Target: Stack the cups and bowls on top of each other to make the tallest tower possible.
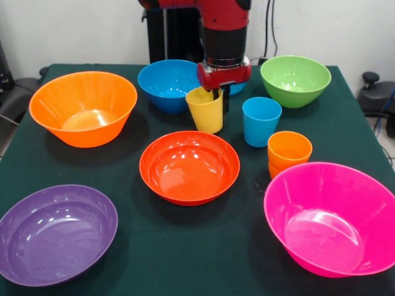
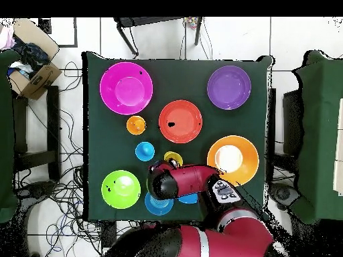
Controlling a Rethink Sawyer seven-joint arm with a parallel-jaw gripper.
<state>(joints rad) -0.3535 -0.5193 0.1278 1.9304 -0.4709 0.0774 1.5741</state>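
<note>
The yellow cup [image 1: 206, 110] stood upright near the far middle of the bench [image 1: 185, 246], a small glossy tapered tumbler. The end effector [image 1: 218, 94] hung right over its far rim, one dark finger [image 1: 218, 96] dipping inside the cup at the wall; it was pinching that wall. In the overhead view the red arm hid only part of the cup, leaving most of its mouth [image 2: 173, 158] showing.

Just beside it stood the blue cup [image 1: 261, 121], same tapered shape, and next to that the orange cups [image 1: 289, 152], nested one in another. No tower stood: every bowl lay apart on the dark green cloth. All were smooth, shiny plastic with rounded walls. The red-orange bowl [image 1: 189, 166], shallow and wide, sat at the centre. The big orange bowl [image 1: 83, 108] and the purple bowl [image 1: 55, 233] lay to one side, the pink bowl [image 1: 333, 217] and the green bowl [image 1: 295, 80] to the other. A blue bowl [image 1: 165, 84] sat behind the yellow cup, partly hidden by the arm.
</note>
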